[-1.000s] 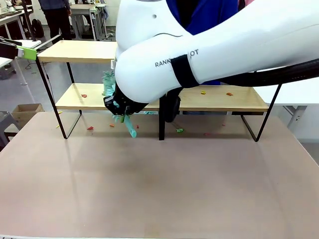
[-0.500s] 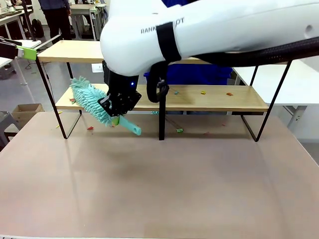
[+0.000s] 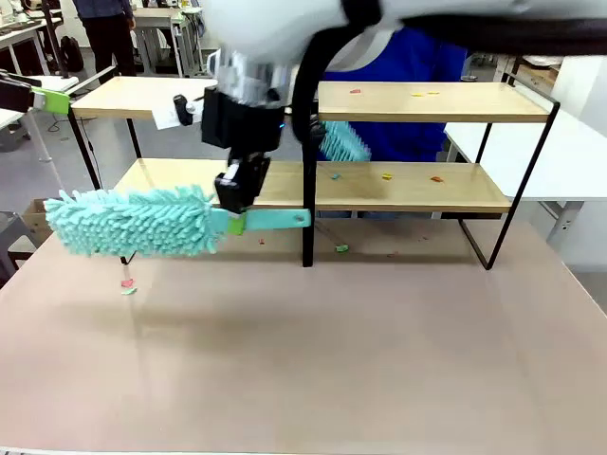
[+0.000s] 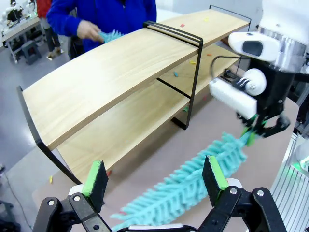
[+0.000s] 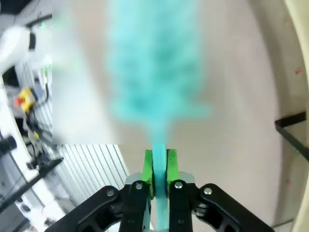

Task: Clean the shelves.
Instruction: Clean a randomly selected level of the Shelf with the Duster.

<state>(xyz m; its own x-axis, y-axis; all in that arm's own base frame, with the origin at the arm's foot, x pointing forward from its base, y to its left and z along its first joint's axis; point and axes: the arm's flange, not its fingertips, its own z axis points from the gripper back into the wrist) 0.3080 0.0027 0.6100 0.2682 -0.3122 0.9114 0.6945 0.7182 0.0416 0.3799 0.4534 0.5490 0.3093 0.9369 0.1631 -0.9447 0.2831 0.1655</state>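
Teal duster (image 3: pixel 133 223) before left half of shelves (image 3: pixel 427 102); right half open.

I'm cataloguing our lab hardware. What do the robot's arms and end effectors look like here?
The right arm is glossy white and rounded, with a thick black cable running along it. The right end effector and left end effector are black, two-fingered, with bright green pads.

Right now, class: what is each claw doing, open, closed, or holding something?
Left claw: open, empty.
Right claw: closed on the teal duster by its handle.
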